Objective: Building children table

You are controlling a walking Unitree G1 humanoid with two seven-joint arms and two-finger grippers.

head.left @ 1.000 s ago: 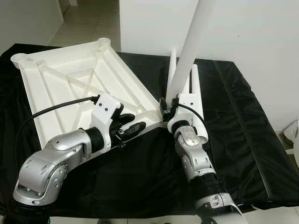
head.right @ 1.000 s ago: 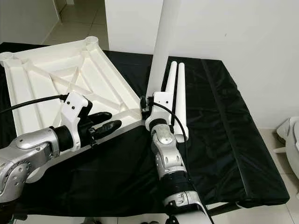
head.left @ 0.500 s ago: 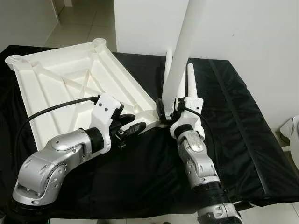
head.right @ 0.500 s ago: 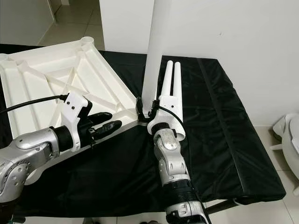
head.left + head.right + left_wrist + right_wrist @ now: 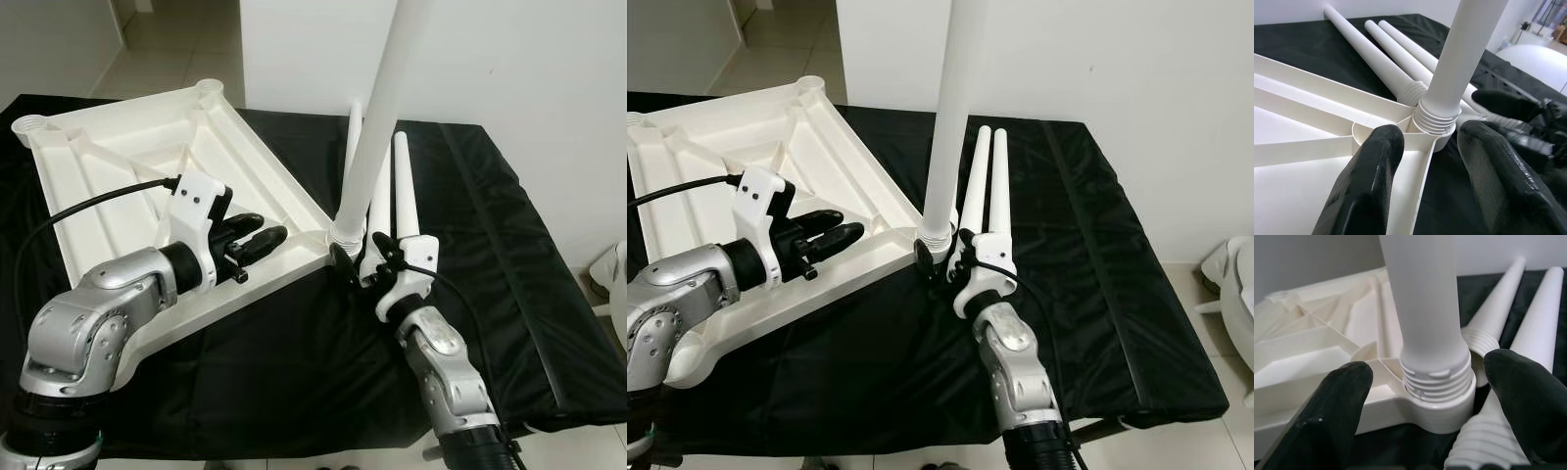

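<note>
White leg (image 5: 377, 127) upright, threaded end seated in tabletop (image 5: 118, 186) corner socket. Right pincer (image 5: 355, 266) spread wide either side of leg base, not touching. Left pincer (image 5: 257, 235) spread too, over tabletop rim.

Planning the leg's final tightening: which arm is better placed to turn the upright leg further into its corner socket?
Probably the right. The right gripper sits open at the upright leg, its fingers either side of the threads at the corner socket. The left gripper hovers open over the tabletop, farther away.

White tabletop (image 5: 127, 166), black cloth (image 5: 490, 255)
</note>
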